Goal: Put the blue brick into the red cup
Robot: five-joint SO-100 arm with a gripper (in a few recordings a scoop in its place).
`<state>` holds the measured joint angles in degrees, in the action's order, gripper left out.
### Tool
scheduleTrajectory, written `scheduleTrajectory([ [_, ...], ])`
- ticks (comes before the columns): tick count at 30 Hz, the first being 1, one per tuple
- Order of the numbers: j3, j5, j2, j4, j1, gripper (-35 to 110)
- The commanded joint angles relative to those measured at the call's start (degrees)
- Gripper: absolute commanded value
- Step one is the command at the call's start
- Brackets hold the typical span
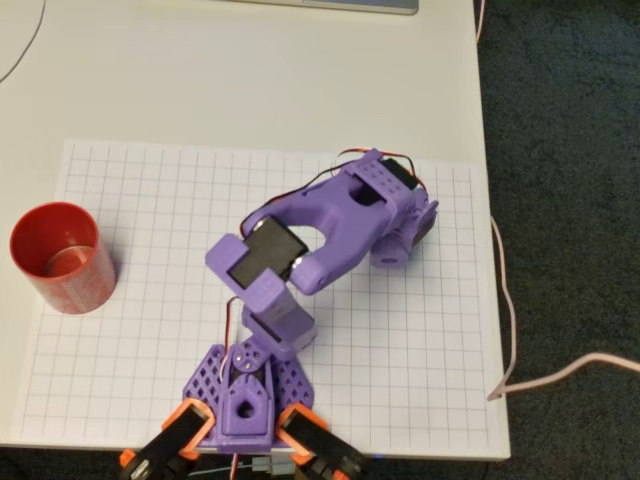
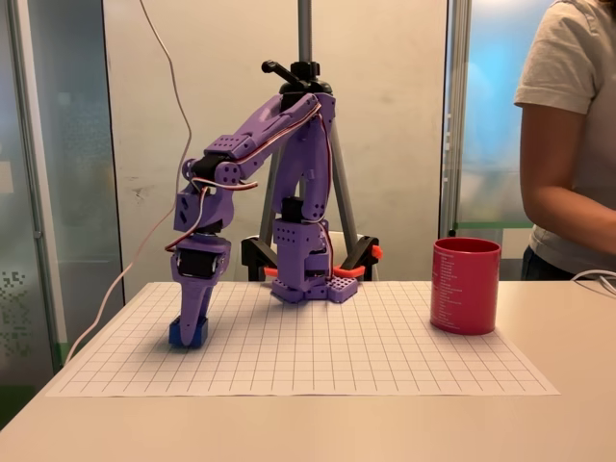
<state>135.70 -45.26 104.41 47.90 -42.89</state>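
One blue brick (image 2: 188, 332) sits lower left in the fixed view, on the gridded sheet, with the tool (image 2: 195, 318) down over it; whether the fingers are clamped on it, I cannot tell. Likely light, rigid, smooth-sided; best gripped across flat opposite faces. One red cup (image 2: 466, 285) stands well apart, right of frame.

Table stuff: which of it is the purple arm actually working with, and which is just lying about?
Part of the job:
- blue brick, on the grid sheet at the gripper's tip
- red cup, upright, well away from the brick

Just there:
- grid sheet
- tripod
- white cable
- person standing by
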Motion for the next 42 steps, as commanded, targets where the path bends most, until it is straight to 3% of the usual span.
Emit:
scheduleTrajectory([
  [1,-3.8,2.6,4.4,-0.2,-0.7,0],
  [8,-20.1,17.9,12.0,1.9,-2.5,0],
  [17,-33.0,30.8,22.9,10.7,12.0,0],
  [31,-32.2,37.9,39.6,32.0,53.9,0],
  [39,-32.1,47.4,44.3,44.2,89.3,0],
  [42,-31.3,48.8,41.0,46.0,98.0,0],
])
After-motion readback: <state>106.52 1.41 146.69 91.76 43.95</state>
